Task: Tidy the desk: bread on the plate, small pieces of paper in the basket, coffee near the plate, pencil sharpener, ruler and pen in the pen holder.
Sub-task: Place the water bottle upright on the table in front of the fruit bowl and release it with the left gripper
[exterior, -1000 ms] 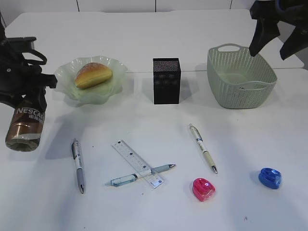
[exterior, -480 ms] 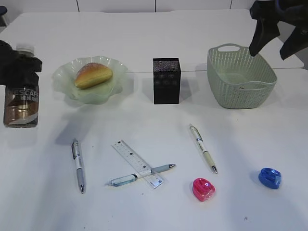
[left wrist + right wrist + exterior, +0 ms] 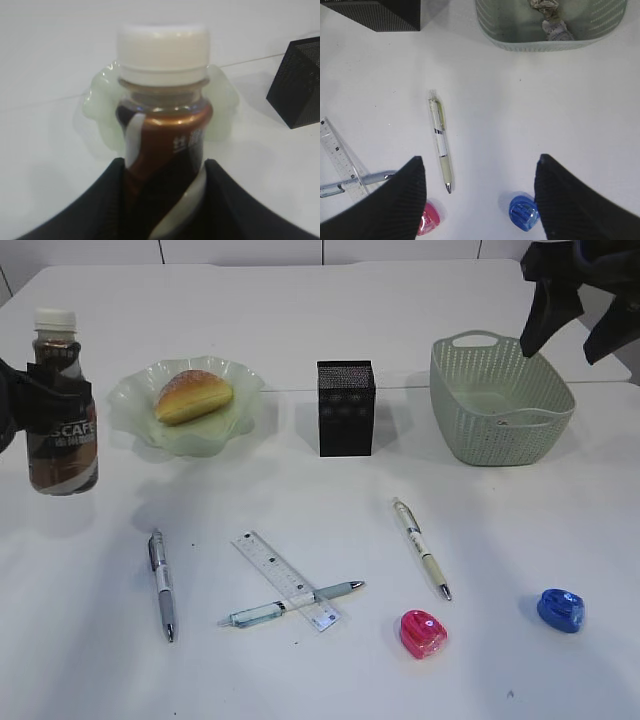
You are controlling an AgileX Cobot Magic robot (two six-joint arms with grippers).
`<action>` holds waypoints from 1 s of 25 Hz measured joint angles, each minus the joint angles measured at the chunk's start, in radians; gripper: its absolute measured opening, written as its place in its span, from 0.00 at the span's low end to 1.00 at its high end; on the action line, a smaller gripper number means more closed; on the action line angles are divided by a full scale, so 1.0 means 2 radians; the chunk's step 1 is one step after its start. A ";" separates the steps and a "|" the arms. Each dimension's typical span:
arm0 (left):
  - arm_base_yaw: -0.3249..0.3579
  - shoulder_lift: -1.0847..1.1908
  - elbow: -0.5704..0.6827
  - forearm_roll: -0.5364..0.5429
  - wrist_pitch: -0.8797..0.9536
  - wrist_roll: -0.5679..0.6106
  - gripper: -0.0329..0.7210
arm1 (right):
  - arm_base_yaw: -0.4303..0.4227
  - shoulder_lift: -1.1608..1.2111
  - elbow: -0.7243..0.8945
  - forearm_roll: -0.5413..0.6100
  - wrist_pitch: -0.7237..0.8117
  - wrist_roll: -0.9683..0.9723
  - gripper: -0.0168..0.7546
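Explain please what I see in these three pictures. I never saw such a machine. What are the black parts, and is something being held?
It is a robot with two arms. One picture looks at the table from the front; the other two come from cameras on each wrist. The black shapes are the fingers. The left gripper holds a coffee bottle upright, beside the plate with bread. The right gripper is open and holds nothing. On the table lie three pens, a ruler, a pink sharpener and a blue sharpener. Behind stand a black pen holder and a green basket with crumpled paper inside.
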 joint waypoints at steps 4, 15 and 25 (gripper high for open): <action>0.000 0.015 0.023 -0.011 -0.094 0.050 0.46 | 0.000 0.000 0.000 0.000 0.000 0.000 0.71; 0.000 0.081 0.088 -0.132 -0.349 0.122 0.45 | 0.000 0.000 0.000 -0.001 0.000 0.000 0.71; 0.000 0.158 0.102 -0.149 -0.417 0.122 0.45 | 0.000 0.000 0.000 -0.008 0.000 0.000 0.71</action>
